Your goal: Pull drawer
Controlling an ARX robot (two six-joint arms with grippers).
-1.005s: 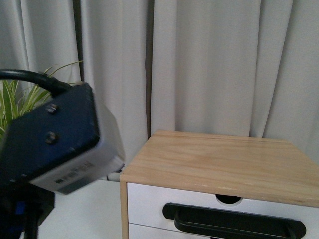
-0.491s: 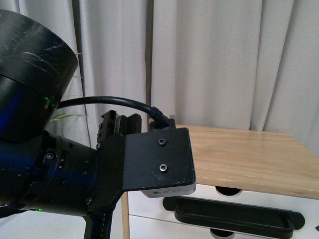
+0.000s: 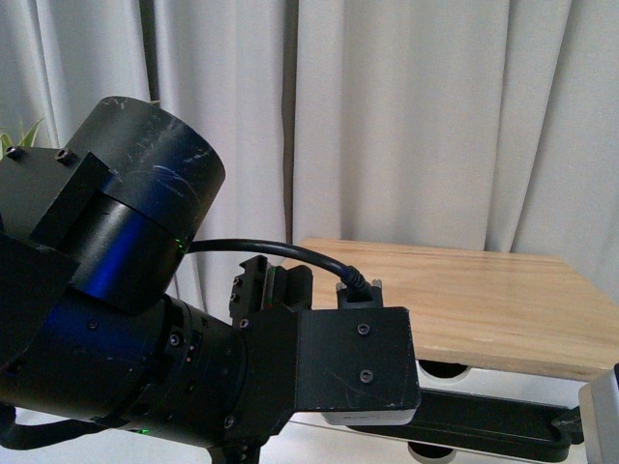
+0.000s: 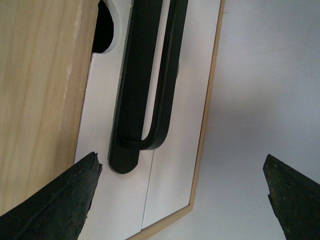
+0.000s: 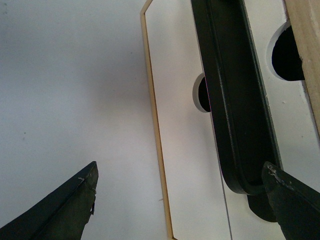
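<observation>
The drawer (image 4: 102,115) has a white front, a half-round notch (image 4: 103,31) in its top edge and a long black bar handle (image 4: 146,75). In the front view my left arm (image 3: 145,367) hides most of that front, leaving the handle (image 3: 503,421) showing low at the right. My left gripper (image 4: 180,195) is open just short of the handle's end, one finger (image 4: 65,200) under the cabinet's top board. My right gripper (image 5: 177,200) is open too, one finger (image 5: 295,200) beside the handle's other end (image 5: 235,100). Neither gripper touches the handle.
The light wooden top board (image 3: 484,295) overhangs the drawer. A second white front below has its own notch (image 5: 202,93). Pale curtains (image 3: 406,116) hang behind. A pale flat surface (image 4: 260,100) lies beside the cabinet. A pale part of the right arm (image 3: 604,416) shows at the edge.
My left arm has swung down and to the right, toward the cabinet, hiding more of the drawer front. A pale part of the right arm has appeared at the lower right edge.
</observation>
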